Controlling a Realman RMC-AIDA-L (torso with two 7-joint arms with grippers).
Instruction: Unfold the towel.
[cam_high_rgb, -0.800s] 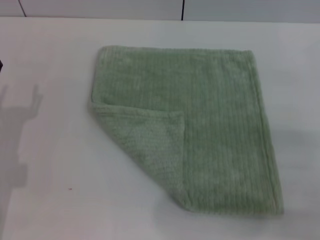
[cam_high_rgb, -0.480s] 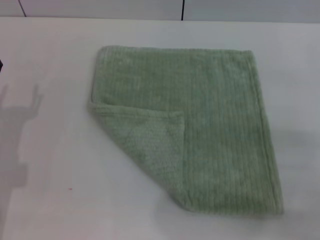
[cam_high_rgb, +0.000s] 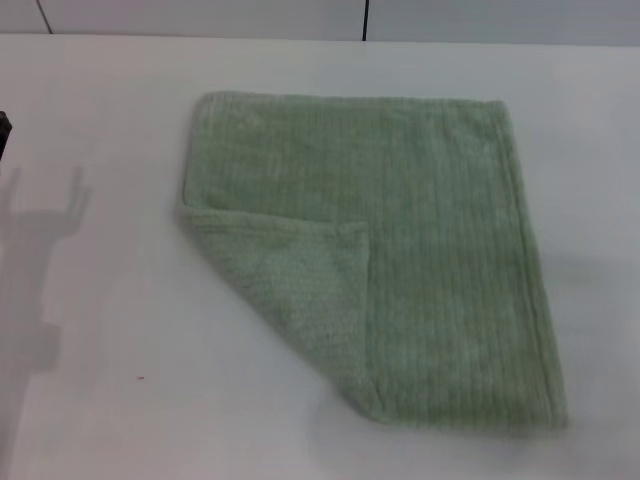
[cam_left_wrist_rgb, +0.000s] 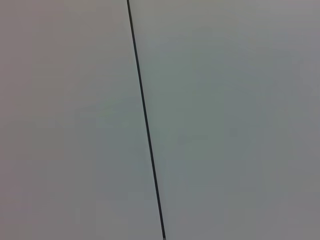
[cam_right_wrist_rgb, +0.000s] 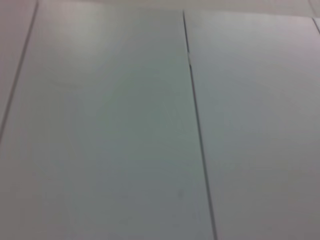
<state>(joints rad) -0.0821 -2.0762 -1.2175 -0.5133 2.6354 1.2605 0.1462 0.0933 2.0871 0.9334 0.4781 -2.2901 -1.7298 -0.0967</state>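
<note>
Near edge of desk: the white desk (cam_high_rgb: 100, 420) carries one small dark speck (cam_high_rgb: 140, 377) on its left part, apart from the cloth.
Towel: the pale sage-green towel (cam_high_rgb: 440, 250) lies flat on the desk, a little right of the middle in the head view, its ribbed pile running near to far.
Near corners: the near right corner (cam_high_rgb: 558, 424) lies flat by the near edge of the view; the near left corner is not flat.
Folded flap: the near left corner is turned up and over onto the towel's top as a triangular flap (cam_high_rgb: 300, 275), its tip (cam_high_rgb: 362, 228) resting close to the towel's middle, its fold line running slantwise from the left edge to the near edge.
Far edge: the far hem (cam_high_rgb: 350, 98) runs straight, with both far corners lying flat.
Shadow: a grey arm-shaped shadow (cam_high_rgb: 40, 260) falls on the desk well to the left of the towel.
Left edge of view: a small dark shape (cam_high_rgb: 4, 128) shows there; I cannot tell what it is.
Left pincer: open.
Right pincer: out of sight in every view.
Wrist views: both show only pale panels (cam_left_wrist_rgb: 225, 120) split by dark seams (cam_left_wrist_rgb: 145, 120).
Far side: a pale wall (cam_high_rgb: 200, 15) with a dark seam (cam_high_rgb: 366, 18) behind the desk.
</note>
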